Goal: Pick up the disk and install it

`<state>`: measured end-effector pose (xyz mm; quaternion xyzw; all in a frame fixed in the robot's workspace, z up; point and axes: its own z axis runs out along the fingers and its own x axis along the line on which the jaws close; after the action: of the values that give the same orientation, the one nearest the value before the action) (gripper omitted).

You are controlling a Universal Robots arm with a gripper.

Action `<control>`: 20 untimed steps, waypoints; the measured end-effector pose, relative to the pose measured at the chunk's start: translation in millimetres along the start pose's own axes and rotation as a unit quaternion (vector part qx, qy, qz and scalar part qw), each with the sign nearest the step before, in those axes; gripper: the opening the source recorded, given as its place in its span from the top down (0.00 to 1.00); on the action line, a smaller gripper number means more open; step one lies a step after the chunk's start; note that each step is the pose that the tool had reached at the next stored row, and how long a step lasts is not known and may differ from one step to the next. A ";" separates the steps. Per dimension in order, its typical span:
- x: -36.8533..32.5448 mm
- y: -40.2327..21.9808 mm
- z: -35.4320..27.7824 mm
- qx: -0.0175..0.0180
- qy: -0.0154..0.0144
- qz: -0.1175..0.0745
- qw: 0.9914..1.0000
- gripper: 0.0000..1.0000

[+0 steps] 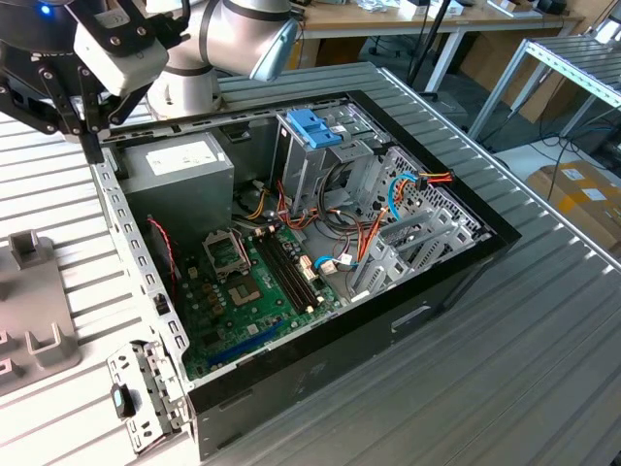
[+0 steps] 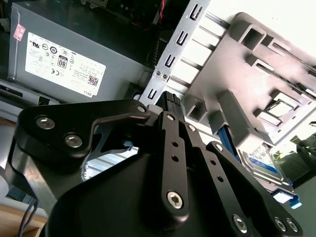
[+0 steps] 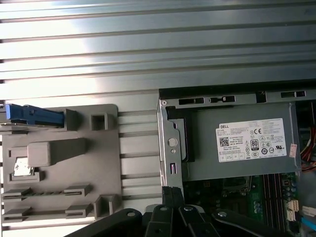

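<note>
Blue-railed and dark, the disk [image 3: 32, 114] sits in a slot of the grey fixture [image 1: 34, 291], at nine o'clock from the open computer case [image 1: 388, 320] in the exterior view. It looks stiff, weighty and shock-sensitive, so the side rails seem the safest hold. The gripper [image 1: 89, 146], clenched on nothing, hovers at ten o'clock from the power supply [image 1: 179, 170], which carries a white printed label.

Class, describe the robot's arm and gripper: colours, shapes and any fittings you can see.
The arm is made of rounded silver-grey segments with a pale blue joint cap. A white box is mounted near its wrist. The gripper is matte black, built of flat bars linked by silver bolts.
</note>
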<state>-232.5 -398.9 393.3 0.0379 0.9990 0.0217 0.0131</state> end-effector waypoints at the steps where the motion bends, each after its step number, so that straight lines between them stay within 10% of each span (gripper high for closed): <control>1: 0.4 0.0 0.0 0.000 0.000 0.000 1.000 0.89; 20: 12.2 -0.9 -0.4 0.000 0.000 0.000 1.000 0.89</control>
<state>-244.7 -398.9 393.3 0.0379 0.9990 0.0217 0.0130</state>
